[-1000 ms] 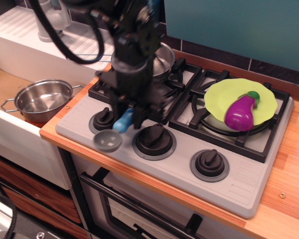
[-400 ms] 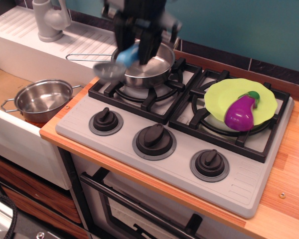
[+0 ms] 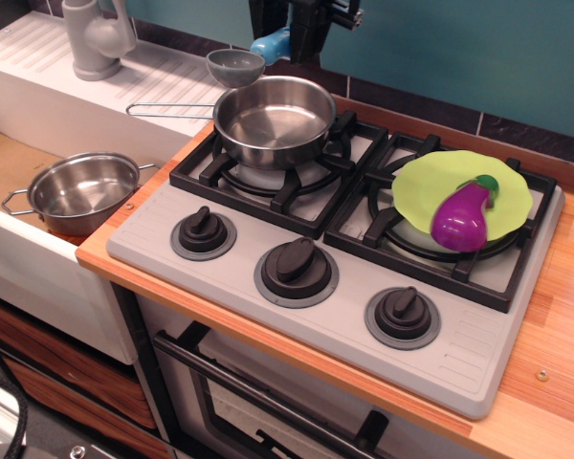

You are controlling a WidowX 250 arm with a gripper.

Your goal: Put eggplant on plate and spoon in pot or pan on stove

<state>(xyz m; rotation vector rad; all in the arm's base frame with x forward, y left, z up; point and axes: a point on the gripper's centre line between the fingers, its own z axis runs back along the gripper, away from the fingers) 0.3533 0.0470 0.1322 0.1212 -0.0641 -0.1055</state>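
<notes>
Grey plastic forms the stove (image 3: 478, 359), which carries black burner grates and three black knobs (image 3: 403, 316) along its front edge; no brand, label or lettering can be read on any surface. It sits on a wooden counter (image 3: 555, 382). On the rear left grate stands the steel pan (image 3: 274, 120), empty, its thin wire handle pointing left over the white drainboard (image 3: 38, 67). On the right grate lies the lime-green plate (image 3: 421, 186), with the purple eggplant (image 3: 460, 218) resting on its front right part, green stem cap toward the back. Left of the stove, lower down, a smaller steel pot (image 3: 81, 194) with two loop handles sits apart from the cooktop. At the top edge, the black gripper (image 3: 289, 36) pinches the light-blue handle of the spoon (image 3: 237, 65); the spoon's grey bowl hangs in the air just behind and left of the pan's rim, clear of it.
</notes>
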